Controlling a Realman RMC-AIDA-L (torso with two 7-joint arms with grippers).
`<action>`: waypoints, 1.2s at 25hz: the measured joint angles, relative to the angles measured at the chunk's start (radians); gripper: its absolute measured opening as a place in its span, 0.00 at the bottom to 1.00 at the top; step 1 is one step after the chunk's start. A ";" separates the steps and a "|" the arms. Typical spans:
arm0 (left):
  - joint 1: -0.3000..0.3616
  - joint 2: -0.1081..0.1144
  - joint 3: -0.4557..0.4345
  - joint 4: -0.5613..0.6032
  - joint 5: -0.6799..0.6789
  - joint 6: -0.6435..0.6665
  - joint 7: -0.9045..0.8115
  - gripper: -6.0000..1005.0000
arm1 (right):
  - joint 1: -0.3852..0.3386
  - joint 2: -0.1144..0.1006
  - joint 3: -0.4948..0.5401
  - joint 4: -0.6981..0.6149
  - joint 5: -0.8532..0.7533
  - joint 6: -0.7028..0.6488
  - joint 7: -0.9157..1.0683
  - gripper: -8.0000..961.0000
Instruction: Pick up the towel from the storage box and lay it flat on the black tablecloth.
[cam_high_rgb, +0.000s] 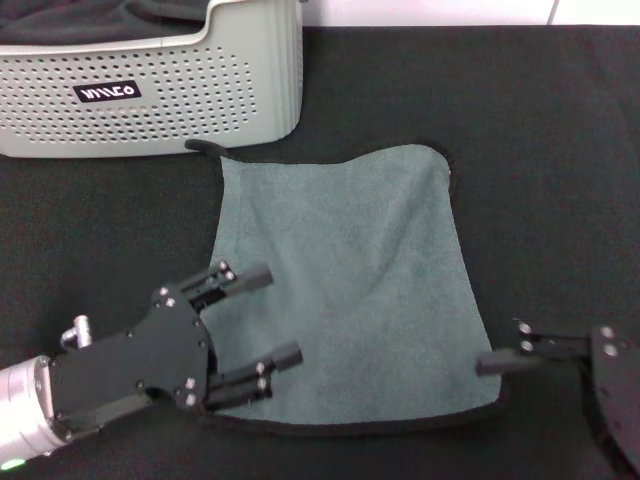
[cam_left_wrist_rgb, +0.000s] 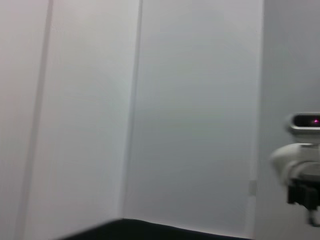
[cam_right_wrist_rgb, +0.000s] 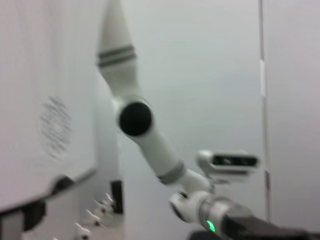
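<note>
The grey-green towel (cam_high_rgb: 350, 280) lies spread out on the black tablecloth (cam_high_rgb: 540, 150), with its black edging showing along the near edge and soft wrinkles across it. The light grey storage box (cam_high_rgb: 160, 100) stands at the far left, just beyond the towel's far left corner. My left gripper (cam_high_rgb: 262, 318) is open over the towel's near left corner, its fingers wide apart and holding nothing. Just off the towel's near right corner sits my right gripper (cam_high_rgb: 500, 363), pointing toward the cloth. Neither wrist view shows the towel.
A darker charcoal cloth (cam_high_rgb: 90, 20) lies inside the storage box. Bare tablecloth stretches right of the towel and in front of the box. The left wrist view shows a white wall; the right wrist view shows the left arm (cam_right_wrist_rgb: 150, 140) against that wall.
</note>
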 joint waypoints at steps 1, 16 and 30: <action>-0.001 0.002 0.000 0.011 0.015 0.005 -0.021 0.80 | 0.000 0.000 0.011 0.000 -0.008 -0.026 0.000 0.93; -0.021 0.016 -0.002 0.063 0.184 0.137 -0.064 0.80 | -0.001 0.015 0.040 0.022 -0.042 -0.059 -0.005 0.93; -0.052 0.015 -0.002 0.069 0.187 0.149 -0.065 0.80 | 0.009 0.034 0.042 0.040 -0.054 -0.008 -0.009 0.93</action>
